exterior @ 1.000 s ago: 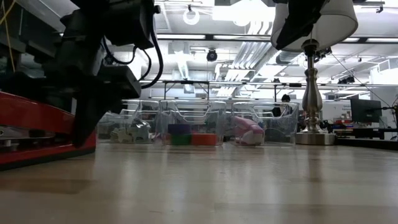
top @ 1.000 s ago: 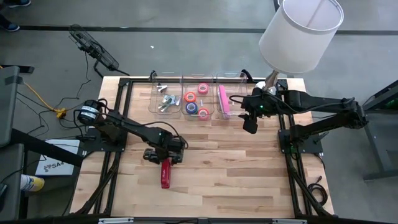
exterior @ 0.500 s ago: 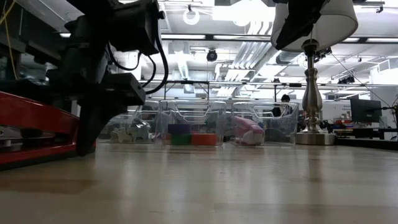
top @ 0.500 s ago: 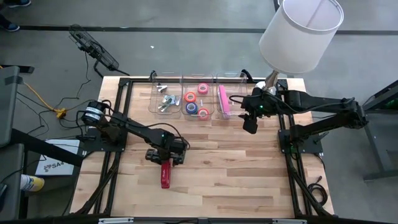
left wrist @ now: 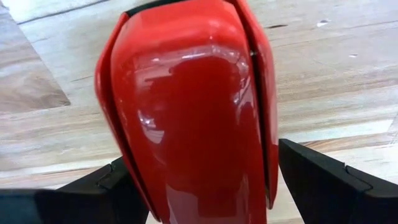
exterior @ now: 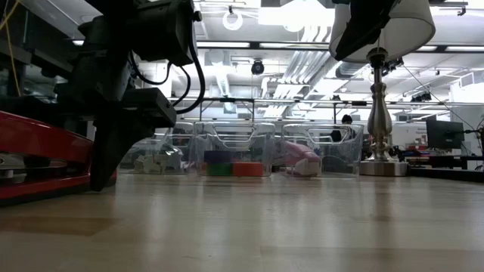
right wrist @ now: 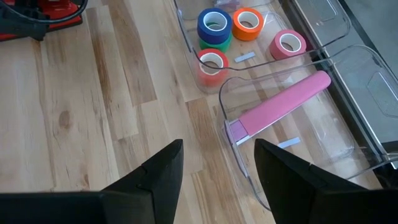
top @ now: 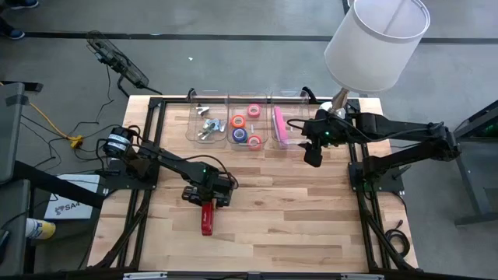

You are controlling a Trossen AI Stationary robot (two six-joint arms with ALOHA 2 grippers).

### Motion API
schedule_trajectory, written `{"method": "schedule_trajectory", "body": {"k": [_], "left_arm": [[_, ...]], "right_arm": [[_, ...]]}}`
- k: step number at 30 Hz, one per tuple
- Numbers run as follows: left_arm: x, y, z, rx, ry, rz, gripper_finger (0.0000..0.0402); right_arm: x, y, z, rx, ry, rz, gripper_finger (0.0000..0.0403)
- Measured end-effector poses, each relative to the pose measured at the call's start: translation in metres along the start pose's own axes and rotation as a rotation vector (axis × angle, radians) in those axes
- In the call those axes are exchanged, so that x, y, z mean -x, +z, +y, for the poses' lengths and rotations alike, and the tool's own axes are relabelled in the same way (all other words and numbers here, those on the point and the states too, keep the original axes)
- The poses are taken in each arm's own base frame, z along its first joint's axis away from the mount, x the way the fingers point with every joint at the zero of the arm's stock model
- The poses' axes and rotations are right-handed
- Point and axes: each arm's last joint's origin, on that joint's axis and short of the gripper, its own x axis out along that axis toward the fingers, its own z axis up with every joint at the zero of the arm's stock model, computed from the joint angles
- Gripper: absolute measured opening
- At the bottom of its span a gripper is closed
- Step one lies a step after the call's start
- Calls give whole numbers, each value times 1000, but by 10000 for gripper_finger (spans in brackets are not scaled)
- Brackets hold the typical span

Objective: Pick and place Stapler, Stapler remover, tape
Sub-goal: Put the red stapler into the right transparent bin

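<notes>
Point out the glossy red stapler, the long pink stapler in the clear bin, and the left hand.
Glossy red stapler [left wrist: 193,112]: left wrist view, its rounded top cover.
Long pink stapler [right wrist: 283,106]: right wrist view, mid-body.
Left hand [top: 206,194]: high view, between its fingertips, at the red stapler's far end.

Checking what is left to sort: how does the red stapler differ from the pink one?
The red stapler lies on the bare table, the pink stapler inside the right-hand clear bin. The left pincer straddles the red one's end, fingers open; nothing touches the pink one. Both lie lengthwise, pointing away from the front edge.
</notes>
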Motion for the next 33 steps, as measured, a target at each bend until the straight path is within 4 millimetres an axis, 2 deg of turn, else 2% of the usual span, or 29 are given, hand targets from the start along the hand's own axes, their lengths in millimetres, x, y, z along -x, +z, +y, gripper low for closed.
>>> {"method": "schedule_trajectory", "body": {"k": [15,19,25,33], "left_arm": [[-1,0,1,2,6,9,310],[-1,0,2,5,15,16,283],[-1,0,3,15,23,27,206],[-1,0,2,-7,21,39,203]], "right_arm": [[0,0,0,0,0,0,188],[0,0,0,0,0,0,188],[0,0,0,0,0,0,188],[0,0,0,0,0,0,188]]}}
